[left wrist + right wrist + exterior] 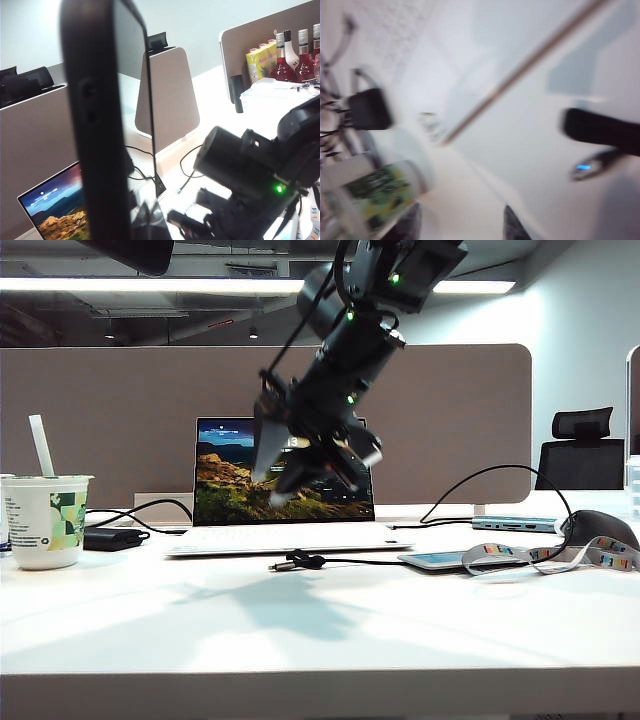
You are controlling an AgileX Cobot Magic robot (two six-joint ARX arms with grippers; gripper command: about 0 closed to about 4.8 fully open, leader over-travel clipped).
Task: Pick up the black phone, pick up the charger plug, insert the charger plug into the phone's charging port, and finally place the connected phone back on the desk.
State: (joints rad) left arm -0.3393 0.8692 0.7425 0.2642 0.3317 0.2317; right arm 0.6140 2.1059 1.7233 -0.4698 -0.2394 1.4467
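- Left gripper (142,220): jaws pinching phone (100,125), raised left of scene.
- Right gripper (285,465): jaws spread, above plug (283,565) on worktop (320,630).
- Risk: small plug and trailing cable may slip the jaws.

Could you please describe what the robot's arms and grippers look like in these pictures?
The right arm is a black tube of rounded segments with small green lights and a black cable alongside. The right gripper has pale, tapering jaws on a black body. The left gripper is out of sight.
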